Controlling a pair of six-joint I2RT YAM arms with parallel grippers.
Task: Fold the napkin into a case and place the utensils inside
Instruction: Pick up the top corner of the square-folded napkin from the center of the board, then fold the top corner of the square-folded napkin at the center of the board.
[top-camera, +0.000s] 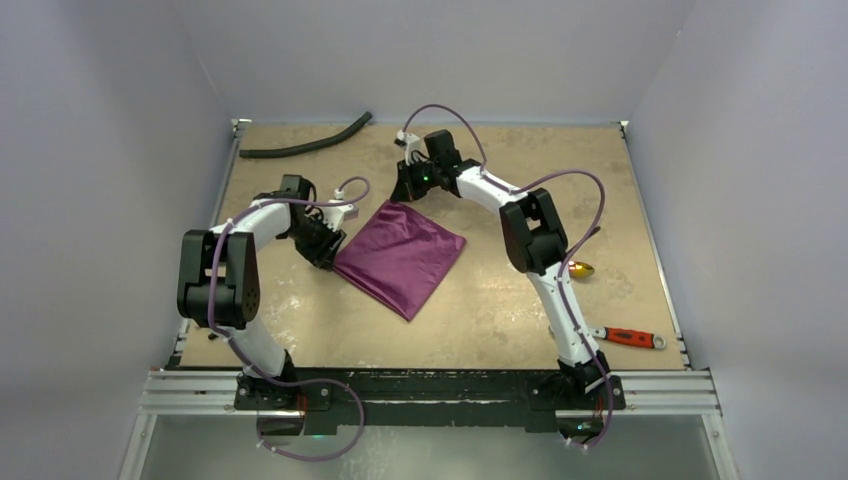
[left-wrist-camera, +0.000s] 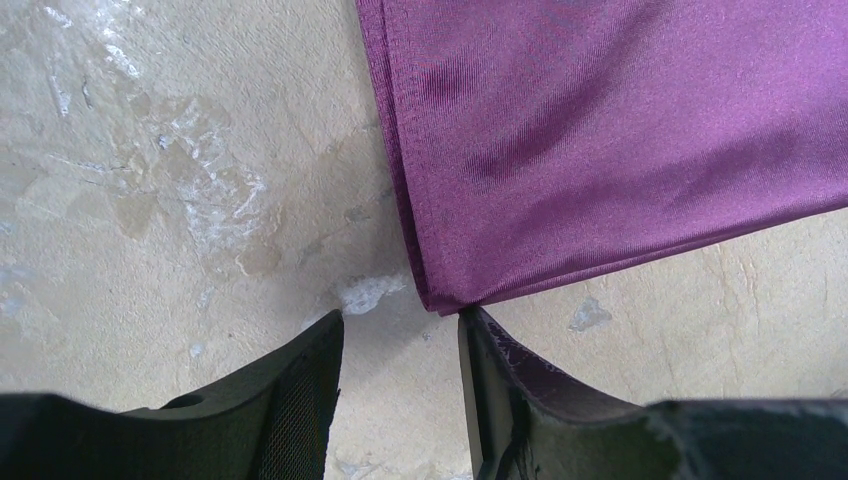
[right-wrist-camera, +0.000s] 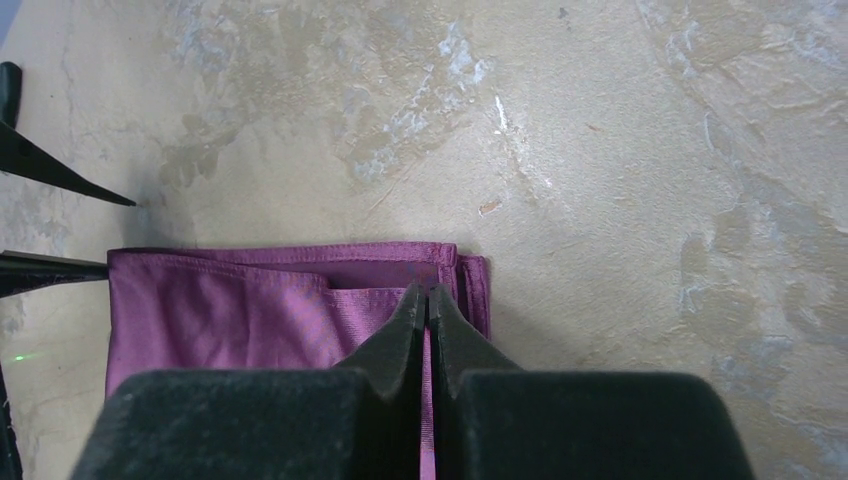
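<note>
The plum-purple napkin (top-camera: 400, 255) lies folded in a flat square mid-table, one corner pointing away from the arms. My right gripper (top-camera: 412, 188) is at that far corner. In the right wrist view it (right-wrist-camera: 428, 290) is shut, with a strip of the napkin (right-wrist-camera: 250, 310) showing between its jaws. My left gripper (top-camera: 325, 250) is open at the left corner. Its right fingertip (left-wrist-camera: 468, 318) touches the tip of the napkin (left-wrist-camera: 600, 130), and nothing lies between the jaws of the left gripper (left-wrist-camera: 402, 318). Of the utensils, only the spoon's gold bowl (top-camera: 581, 269) shows, beside the right arm.
A black rubber hose (top-camera: 305, 145) lies at the far left of the table. A red-handled tool (top-camera: 630, 337) lies near the right arm's base. White walls close in three sides of the table. The left gripper's fingertips (right-wrist-camera: 60, 175) show at the left edge of the right wrist view.
</note>
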